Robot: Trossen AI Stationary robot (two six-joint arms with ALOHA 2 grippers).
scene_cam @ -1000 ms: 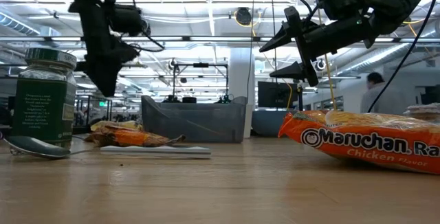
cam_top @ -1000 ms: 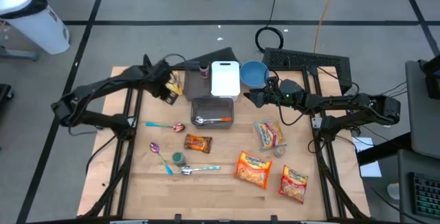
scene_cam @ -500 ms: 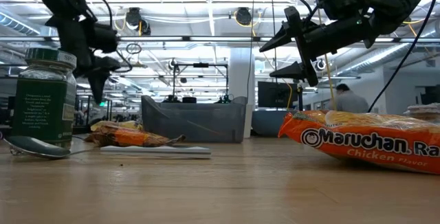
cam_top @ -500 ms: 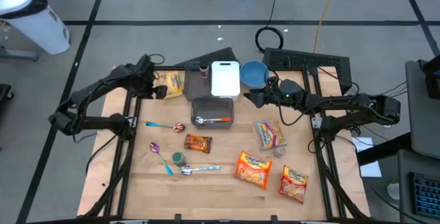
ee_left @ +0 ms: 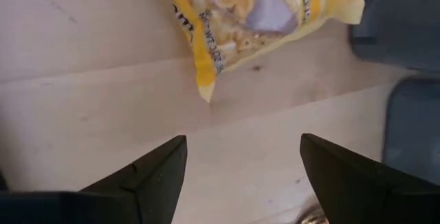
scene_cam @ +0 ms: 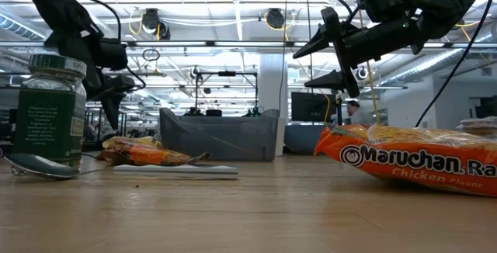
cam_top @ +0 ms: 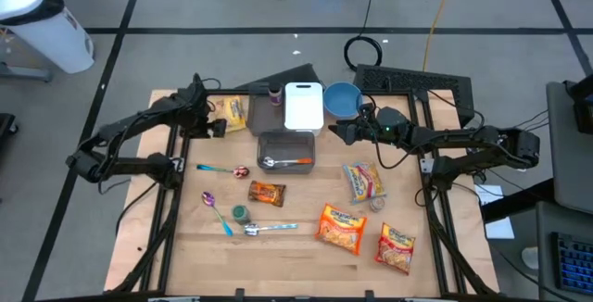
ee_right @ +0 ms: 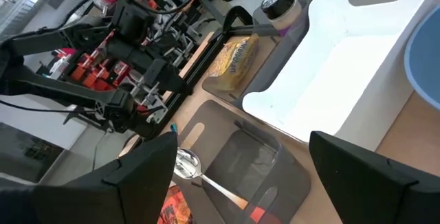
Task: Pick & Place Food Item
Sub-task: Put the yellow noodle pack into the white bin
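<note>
Flat, crinkly yellow snack bag (cam_top: 235, 111) on the wooden table (cam_top: 296, 246), just left of the dark grey bin beside the white tray (cam_top: 303, 107), long side running away from the table's front edge. Left gripper (cam_top: 217, 126) just beside the bag, fingers spread wide, nothing held. Right gripper (cam_top: 341, 132) up in the air on the tray's other side, by the blue bowl (cam_top: 342, 98), fingers also spread.

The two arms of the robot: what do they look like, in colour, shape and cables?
Both arms are black, built of slim jointed segments. The left gripper and the right gripper each have two dark, wedge-shaped fingers tapering to a point. In the low view, black cables loop along the right arm, and a small green light glows on its wrist. The right wrist view shows wiring on the left arm.
</note>
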